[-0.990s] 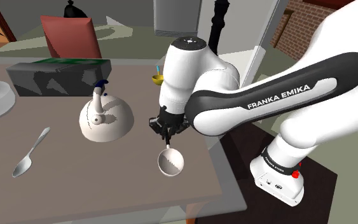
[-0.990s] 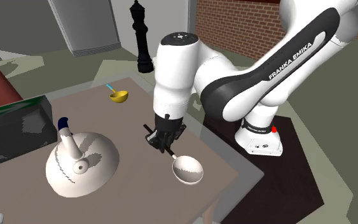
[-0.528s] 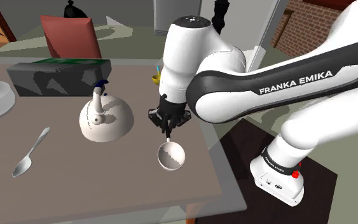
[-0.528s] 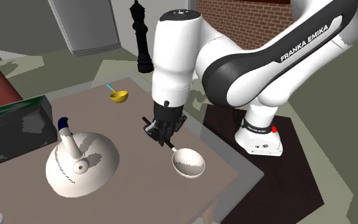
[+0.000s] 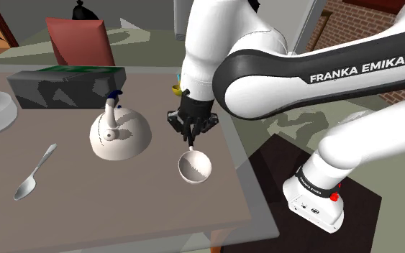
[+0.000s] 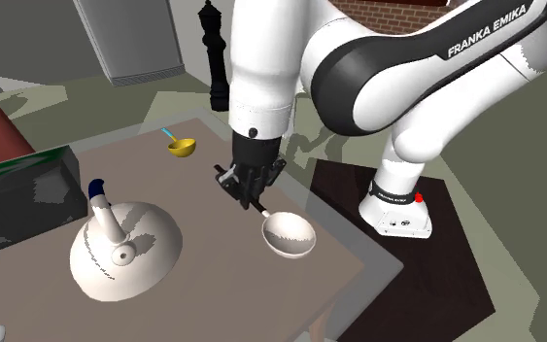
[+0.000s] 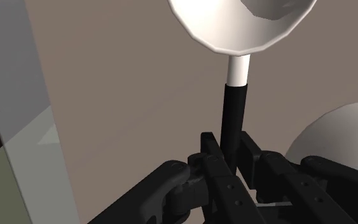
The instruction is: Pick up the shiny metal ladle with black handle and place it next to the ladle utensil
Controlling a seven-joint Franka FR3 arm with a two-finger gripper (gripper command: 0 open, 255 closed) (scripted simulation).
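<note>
shoulder view: the jaws clamp the black handle of the white-bowled ladle (image 5: 194, 166), bowl hanging just below them; second exterior view agrees; wrist view shows the handle pinched between them, so carry it slowly and level.

We see a grey-brown table (image 5: 121, 205), a red chair (image 5: 78, 39) behind it, a brick wall (image 5: 344, 18), a grey cabinet (image 6: 130, 39), a grey-green floor (image 5: 398, 223) and a dark mat (image 5: 265, 154).

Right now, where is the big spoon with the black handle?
In the shoulder view the ladle is clasped by its black handle in the fingers, right of the white kettle, near the table's right edge.
</note>
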